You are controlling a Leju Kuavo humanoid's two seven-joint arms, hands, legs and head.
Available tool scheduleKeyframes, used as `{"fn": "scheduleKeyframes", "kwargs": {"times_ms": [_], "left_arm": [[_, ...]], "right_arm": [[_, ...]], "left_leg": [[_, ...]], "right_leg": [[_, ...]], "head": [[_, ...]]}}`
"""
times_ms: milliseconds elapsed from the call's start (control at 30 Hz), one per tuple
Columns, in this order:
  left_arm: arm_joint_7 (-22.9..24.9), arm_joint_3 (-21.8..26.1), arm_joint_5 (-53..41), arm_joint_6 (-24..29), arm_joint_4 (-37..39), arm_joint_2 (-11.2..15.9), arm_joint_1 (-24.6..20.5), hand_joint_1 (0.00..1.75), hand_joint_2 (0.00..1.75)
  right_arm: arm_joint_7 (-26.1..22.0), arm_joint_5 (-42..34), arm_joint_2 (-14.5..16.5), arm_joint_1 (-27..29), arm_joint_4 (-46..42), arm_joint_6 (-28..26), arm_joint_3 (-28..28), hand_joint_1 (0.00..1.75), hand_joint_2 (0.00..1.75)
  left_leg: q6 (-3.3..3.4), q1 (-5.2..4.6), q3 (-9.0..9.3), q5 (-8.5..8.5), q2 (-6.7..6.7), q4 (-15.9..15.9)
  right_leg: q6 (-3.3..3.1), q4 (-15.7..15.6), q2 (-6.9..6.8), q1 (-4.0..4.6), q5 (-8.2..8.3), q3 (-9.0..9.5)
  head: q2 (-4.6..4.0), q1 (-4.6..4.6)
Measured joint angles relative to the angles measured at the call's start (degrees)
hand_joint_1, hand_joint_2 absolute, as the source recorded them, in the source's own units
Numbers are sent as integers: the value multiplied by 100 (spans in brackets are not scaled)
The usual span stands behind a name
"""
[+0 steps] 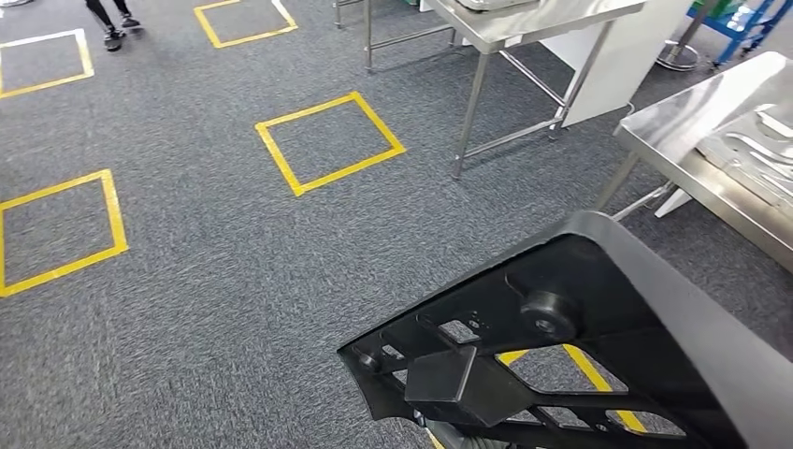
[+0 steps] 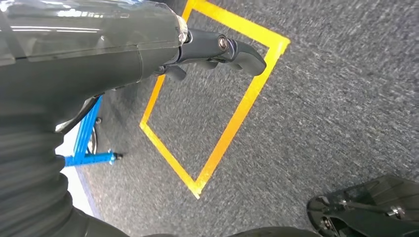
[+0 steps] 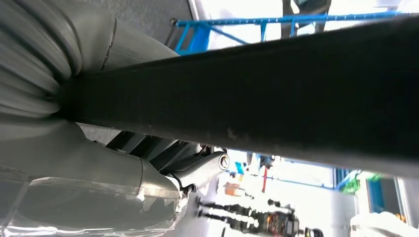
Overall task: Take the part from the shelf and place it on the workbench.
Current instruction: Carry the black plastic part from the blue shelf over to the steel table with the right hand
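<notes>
The part is a large black plastic panel (image 1: 598, 327) with ribs, openings and a boxy lug, held low at the right of the head view over the carpet. In the right wrist view its long black edge (image 3: 276, 94) runs across the picture, and my right hand (image 3: 123, 173) grips it, the thumb (image 3: 205, 167) lying under it. My left hand (image 2: 207, 54) hangs over the floor with nothing in it, its fingers loosely apart. Part of my own body shows beyond it. The steel workbench (image 1: 678, 126) stands at the right, ahead of the panel.
Grey shaped parts (image 1: 757, 154) lie on the workbench. A second steel table (image 1: 524, 23) with a white board against it stands further back. Yellow tape squares (image 1: 329, 142) mark the grey carpet. A person's feet (image 1: 114, 33) are at the far left. A blue frame (image 2: 86, 148) stands nearby.
</notes>
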Motion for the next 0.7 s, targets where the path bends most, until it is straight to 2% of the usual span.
{"fn": "scheduleKeyframes", "kwargs": {"times_ms": [67,100,133,200,233,267,300,333,367,400,433,467,500,533,567,600,633,667,700], "left_arm": [[2,3,-3,-7,0,-1,0,0,175],[3,3,-6,-11,0,-1,0,0,175],[6,4,-13,-15,0,1,0,0,175],[15,6,-32,-24,-1,4,-4,0,175],[9,6,-39,-26,-1,10,-7,0,175],[-18,6,-42,-23,-2,14,-9,0,175],[-59,7,-42,-16,-2,18,-15,0,175],[-100,7,-42,-6,-2,21,-26,0,175],[-131,7,-41,4,-2,20,-44,0,175],[-141,7,-41,11,-2,19,-71,0,175],[-139,7,-42,13,-2,19,-99,0,175],[-136,7,-42,11,-2,19,-126,0,175],[-133,7,-43,8,-2,19,-148,0,175],[-131,7,-43,6,-2,19,-162,0,175],[-129,7,-43,2,-2,19,-171,0,175],[-128,7,-44,-3,-2,17,-180,0,175],[-127,7,-46,-9,-2,14,-191,0,175],[-124,7,-49,-15,-2,11,-207,0,175],[-120,7,-51,-19,-2,7,-228,0,175]], "right_arm": [[-1,0,-1,-11,13,1,0,175,175],[-3,-1,-1,-20,15,2,0,175,175],[-5,-1,-1,-28,19,2,0,175,175],[-8,-3,-1,-34,30,2,0,175,175],[-14,-1,-1,-31,37,1,0,175,175],[-26,19,-1,-37,41,-5,0,175,175],[-42,53,5,-50,43,-11,0,175,175],[-57,95,14,-69,43,-17,0,175,175],[-66,138,26,-92,43,-17,0,175,175],[-66,166,42,-111,43,-13,0,175,175],[-56,180,55,-126,43,-5,0,175,175],[-43,189,66,-141,43,2,0,175,175],[-32,194,78,-158,43,5,0,175,175],[-23,198,90,-177,43,6,0,175,175],[-19,198,101,-199,43,6,0,175,175],[-15,198,113,-219,43,7,0,175,175],[-13,198,120,-235,43,8,0,175,175],[-10,198,125,-246,43,10,0,175,175],[-9,199,128,-251,43,13,0,175,175]], "left_leg": [[-36,-16,49,-39,101,2],[-63,-25,69,-58,144,4],[-91,-32,85,-75,189,5],[-153,-35,125,-101,283,-13],[-185,-31,142,-131,258,5],[-213,-26,119,-205,167,99],[-235,-22,34,-337,36,312],[-250,-12,-124,-514,-115,650],[-261,-9,-327,-701,-206,1054],[-273,-8,-519,-831,-245,1418],[-282,-7,-646,-855,-260,1631],[-287,-3,-669,-758,-267,1625],[-288,6,-585,-555,-288,1390],[-288,21,-426,-300,-354,999],[-283,37,-263,-118,-473,607],[-270,54,-139,-5,-582,302],[-253,61,-74,29,-662,133],[-226,57,-58,4,-686,82],[-191,54,-53,9,-644,63]], "right_leg": [[-55,-829,-250,38,322,432],[-87,-1098,-348,67,394,570],[-115,-1229,-407,97,404,630],[-164,-1256,-296,113,399,631],[-189,-1288,-231,100,411,648],[-220,-1320,-167,81,426,671],[-249,-1351,-105,58,442,694],[-269,-1363,-47,50,446,702],[-286,-1363,15,49,444,703],[-294,-1360,81,51,441,704],[-297,-1356,155,53,439,710],[-293,-1350,233,52,436,721],[-285,-1340,315,48,429,736],[-269,-1326,395,43,417,749],[-247,-1301,468,48,402,751],[-219,-1276,536,49,392,736],[-188,-1257,594,51,389,710],[-153,-1248,650,48,396,682],[-115,-1251,704,38,406,658]], "head": [[0,0],[0,0],[0,0],[0,-1],[0,-1],[0,-1],[0,-1],[0,-1],[0,-2],[0,-2],[0,-2],[0,-2],[0,-2],[0,-2],[0,-2],[0,-2],[0,-2],[0,-1],[0,-1]]}}
